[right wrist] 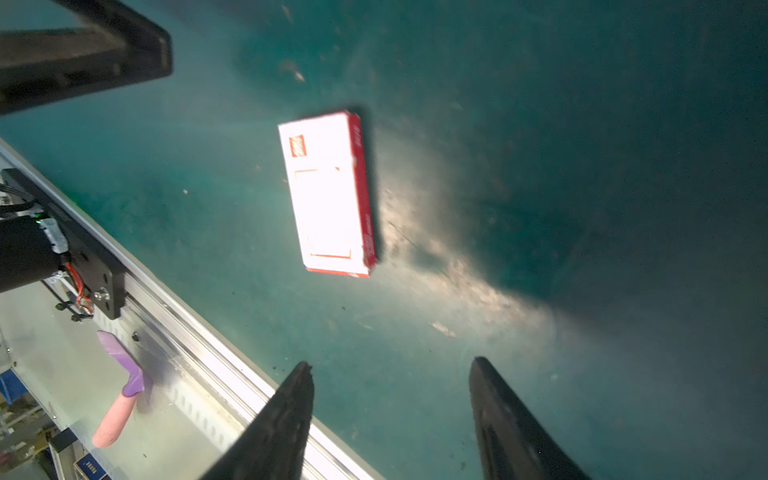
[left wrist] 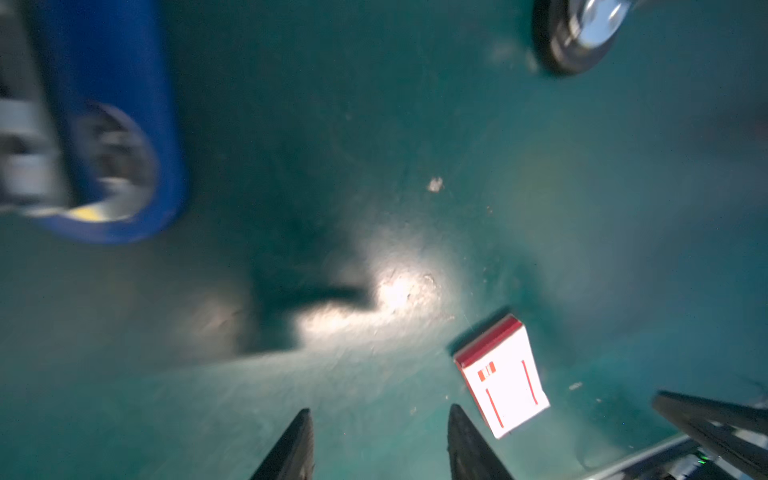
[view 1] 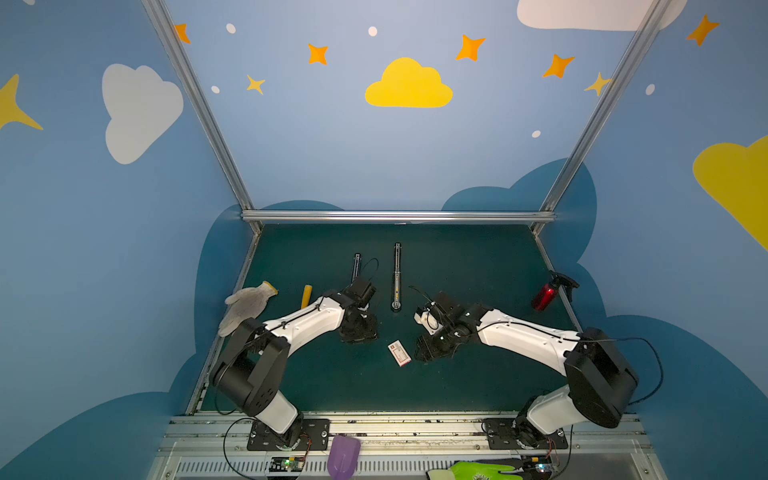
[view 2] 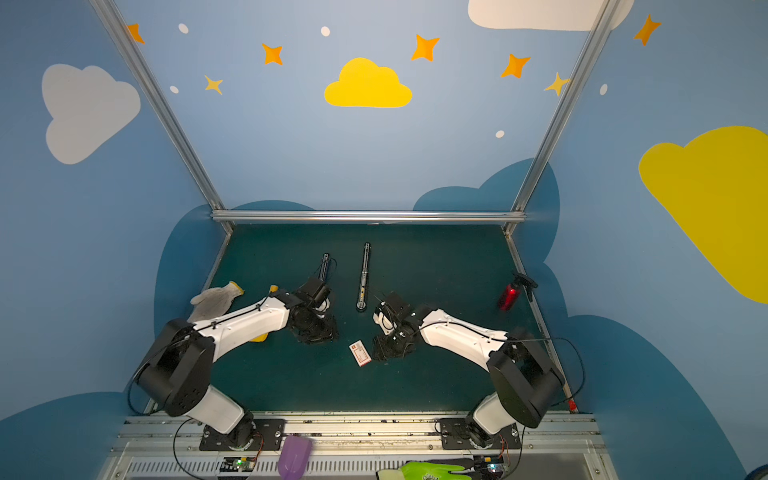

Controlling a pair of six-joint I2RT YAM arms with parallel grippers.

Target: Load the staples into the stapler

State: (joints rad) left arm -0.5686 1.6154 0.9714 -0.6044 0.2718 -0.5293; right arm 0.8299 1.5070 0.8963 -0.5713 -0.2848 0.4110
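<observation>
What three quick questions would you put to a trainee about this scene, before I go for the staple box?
1. Where does the staple box lie?
A: on the green mat, between the left gripper and the right gripper
B: clamped in a gripper
C: on the metal rail in front of the mat
2. True or false: the right gripper is shut on the staple box.
3. Fill in: the spray bottle near the mat's right edge in both top views is ___ in colour.

Key: 1 A; 2 false, it is open with nothing between its fingers; 3 red.
</observation>
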